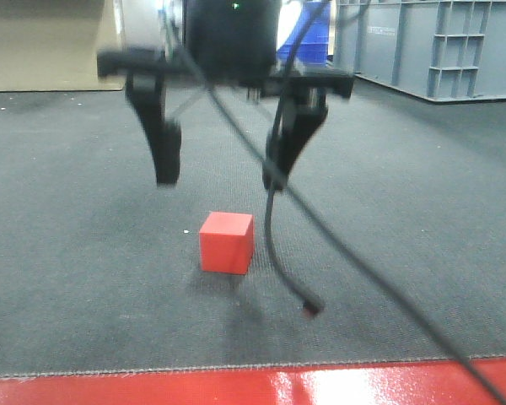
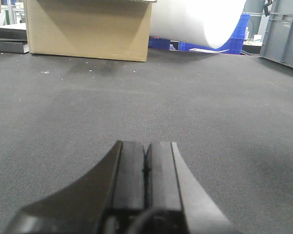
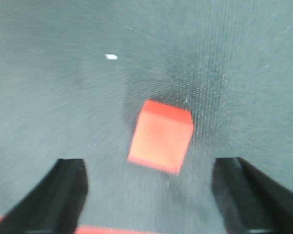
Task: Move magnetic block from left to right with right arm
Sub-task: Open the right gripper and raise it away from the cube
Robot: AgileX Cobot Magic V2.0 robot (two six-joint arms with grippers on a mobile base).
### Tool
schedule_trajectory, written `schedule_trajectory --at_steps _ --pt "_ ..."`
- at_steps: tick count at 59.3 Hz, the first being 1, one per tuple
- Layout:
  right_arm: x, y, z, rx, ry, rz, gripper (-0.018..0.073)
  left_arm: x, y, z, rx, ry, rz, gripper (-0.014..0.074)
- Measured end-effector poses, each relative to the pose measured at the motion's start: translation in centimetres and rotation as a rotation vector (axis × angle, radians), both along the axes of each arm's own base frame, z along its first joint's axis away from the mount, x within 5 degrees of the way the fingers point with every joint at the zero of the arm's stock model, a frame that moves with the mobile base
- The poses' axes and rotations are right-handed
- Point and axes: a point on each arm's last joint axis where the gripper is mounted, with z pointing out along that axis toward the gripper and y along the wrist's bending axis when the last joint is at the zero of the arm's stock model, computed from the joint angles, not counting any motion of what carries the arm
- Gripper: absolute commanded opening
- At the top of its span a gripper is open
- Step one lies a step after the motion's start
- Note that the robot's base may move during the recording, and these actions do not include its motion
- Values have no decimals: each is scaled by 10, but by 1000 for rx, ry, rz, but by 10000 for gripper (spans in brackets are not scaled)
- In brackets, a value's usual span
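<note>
Red, one magnetic block [image 1: 227, 243] sits on the grey mat [image 1: 67, 253], below the right gripper [image 1: 221, 173], whose two fingers gape wide, empty. Only the left wrist view shows the left gripper [image 2: 146, 168], pressed closed, holding nothing.

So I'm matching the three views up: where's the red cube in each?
Front: magnetic block centre, on the mat below the open right gripper.
Left wrist: not in it; only the shut left gripper.
Right wrist: centre, ahead of the open fingers.
Shared landmark: white speck.
</note>
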Motion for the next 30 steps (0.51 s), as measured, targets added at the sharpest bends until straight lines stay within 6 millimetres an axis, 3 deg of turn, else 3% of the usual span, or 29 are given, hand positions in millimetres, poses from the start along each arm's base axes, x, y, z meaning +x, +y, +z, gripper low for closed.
schedule_trajectory --at_steps 15,30 --pt "-6 -21 23 53 -75 -9 62 0 0 0 0 0 0 -116" --pt "-14 -68 32 95 -214 27 56 0 0 0 0 0 0 -116"
